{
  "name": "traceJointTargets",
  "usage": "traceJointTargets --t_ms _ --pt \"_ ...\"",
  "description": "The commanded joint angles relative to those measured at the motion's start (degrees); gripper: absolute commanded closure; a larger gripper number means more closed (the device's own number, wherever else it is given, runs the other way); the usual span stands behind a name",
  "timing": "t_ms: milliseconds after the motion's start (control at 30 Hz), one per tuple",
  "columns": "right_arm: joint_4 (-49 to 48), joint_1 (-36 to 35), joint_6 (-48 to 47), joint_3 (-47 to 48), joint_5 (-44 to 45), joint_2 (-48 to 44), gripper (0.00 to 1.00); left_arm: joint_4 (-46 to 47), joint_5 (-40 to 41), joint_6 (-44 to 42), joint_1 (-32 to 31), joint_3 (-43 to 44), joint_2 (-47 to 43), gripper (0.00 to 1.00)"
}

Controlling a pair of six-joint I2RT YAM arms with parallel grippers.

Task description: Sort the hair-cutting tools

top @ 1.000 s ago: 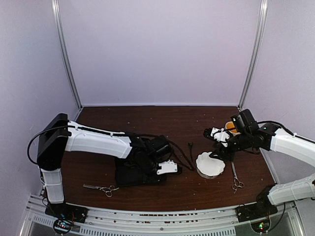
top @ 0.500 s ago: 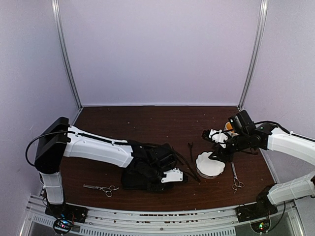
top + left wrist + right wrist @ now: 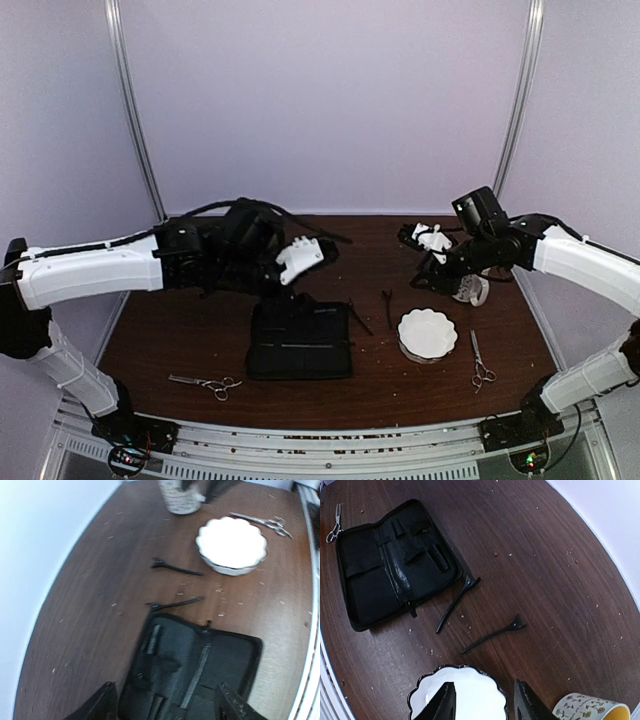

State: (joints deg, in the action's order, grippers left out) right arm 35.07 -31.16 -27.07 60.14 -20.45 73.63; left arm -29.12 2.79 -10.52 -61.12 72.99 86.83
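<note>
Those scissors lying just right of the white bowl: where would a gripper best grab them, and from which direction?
Probably across the slim shank just past the finger rings, coming straight down. The scissors lie flat on the table beside the bowl, blades together, so only the top is reachable, and a pinch across the narrow middle catches both edges.

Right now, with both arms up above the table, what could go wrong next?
1. One black clip lies right at the edge of the open case; pinching it could snag the fabric.
2. The scissors lie flat and close beside the white bowl; a grasp there might nudge the bowl or slip off the thin blades.
</note>
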Motion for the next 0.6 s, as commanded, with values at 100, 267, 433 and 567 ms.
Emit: traceJointTargets --t_ms 100,267,433,567 --pt "3.57 -5.84 6.87 12.27 5.18 13.51 0.59 8.4 9.82 9.11 8.9 -6.87 -7.15 0.21" --pt "4.56 -9.27 8.97 17.48 7.92 24.47 0.59 5.94 12.34 9.68 8.92 -5.68 -6.81 0.21" --pt "7.34 -10.6 12.21 23.45 9.05 34.41 0.62 7.23 11.22 9.64 8.92 -6.39 -9.19 0.21" --pt "8.47 -11.44 12.94 25.1 10.15 38.28 0.61 6.91 11.39 9.04 8.92 -6.03 -9.13 0.2"
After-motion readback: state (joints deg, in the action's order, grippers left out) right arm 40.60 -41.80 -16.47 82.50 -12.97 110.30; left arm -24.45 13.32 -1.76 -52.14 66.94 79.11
